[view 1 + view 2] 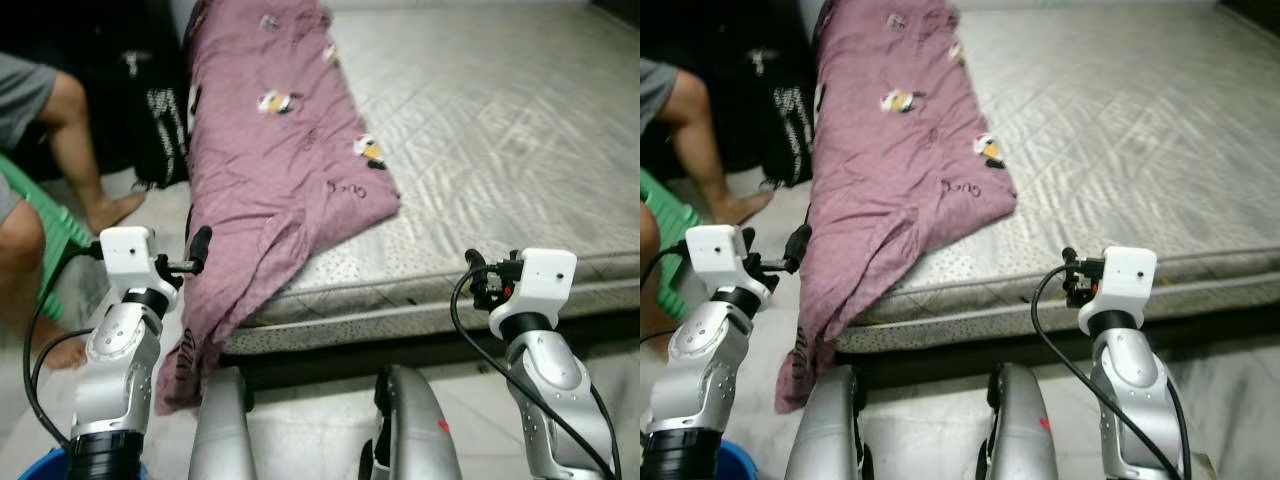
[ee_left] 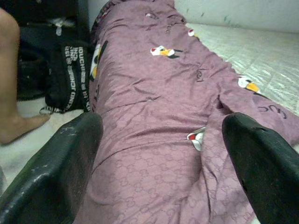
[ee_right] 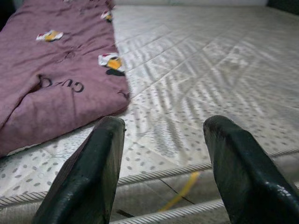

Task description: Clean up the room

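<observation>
Along the mattress's left edge: purple blanket, long axis running away, tail drooping floorward.
Nearer arm: left gripper, spread wide, facing it.
Right gripper: also spread, empty, over bare mattress.

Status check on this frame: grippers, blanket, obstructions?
Left gripper open, at the purple blanket hanging off the mattress edge. Right gripper open, before bare mattress. Person's leg and black bag on the left.

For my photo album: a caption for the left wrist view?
Open left tool facing a rumpled mauve printed blanket on a bare grey mattress.
</observation>
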Available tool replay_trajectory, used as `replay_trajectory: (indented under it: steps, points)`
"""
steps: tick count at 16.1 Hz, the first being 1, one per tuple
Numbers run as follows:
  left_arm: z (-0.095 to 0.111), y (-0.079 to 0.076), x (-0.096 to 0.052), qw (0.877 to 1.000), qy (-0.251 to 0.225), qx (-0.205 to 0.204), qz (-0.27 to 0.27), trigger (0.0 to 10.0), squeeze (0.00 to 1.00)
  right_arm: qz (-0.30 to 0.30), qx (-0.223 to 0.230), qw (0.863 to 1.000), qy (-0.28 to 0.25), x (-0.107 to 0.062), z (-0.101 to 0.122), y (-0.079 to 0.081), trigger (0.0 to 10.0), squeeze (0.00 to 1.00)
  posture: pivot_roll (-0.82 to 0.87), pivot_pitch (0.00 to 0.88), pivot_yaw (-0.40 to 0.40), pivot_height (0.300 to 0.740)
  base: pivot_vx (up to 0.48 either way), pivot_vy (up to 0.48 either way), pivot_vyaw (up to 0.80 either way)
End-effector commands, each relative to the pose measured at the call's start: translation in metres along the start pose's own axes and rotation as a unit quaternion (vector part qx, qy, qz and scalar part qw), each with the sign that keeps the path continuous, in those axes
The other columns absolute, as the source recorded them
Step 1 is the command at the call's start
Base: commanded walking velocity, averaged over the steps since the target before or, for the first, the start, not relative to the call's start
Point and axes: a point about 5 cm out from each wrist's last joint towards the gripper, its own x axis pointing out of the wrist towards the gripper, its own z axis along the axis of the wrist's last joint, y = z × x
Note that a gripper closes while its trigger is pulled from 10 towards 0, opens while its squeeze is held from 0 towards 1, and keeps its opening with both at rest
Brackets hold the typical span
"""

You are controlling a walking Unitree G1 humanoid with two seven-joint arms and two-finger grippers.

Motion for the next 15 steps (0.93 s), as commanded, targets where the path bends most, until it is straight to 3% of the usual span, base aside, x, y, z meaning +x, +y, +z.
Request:
replay_trajectory:
  steps: [1,11,15]
  points:
    - [-0.001,0.004,0.0,1.0,0.002,0.003,0.002,10.0,0.0,0.004,0.002,1.0,-0.005,0.0,0.004,0.001,10.0,0.0,-0.03,0.063,-0.008,0.585,0.289,0.0,0.0]
    - [-0.004,0.001,0.001,1.0,0.004,-0.004,0.0,10.0,0.0,-0.006,-0.002,1.0,-0.004,-0.002,0.007,-0.007,10.0,0.0,-0.04,0.074,-0.008,0.585,0.354,0.0,0.0]
    - [-0.008,-0.002,0.006,1.0,0.016,-0.009,-0.001,10.0,0.0,-0.015,-0.006,1.0,-0.002,-0.003,0.007,-0.012,10.0,0.0,-0.05,0.078,-0.008,0.585,0.0,0.0,0.0]
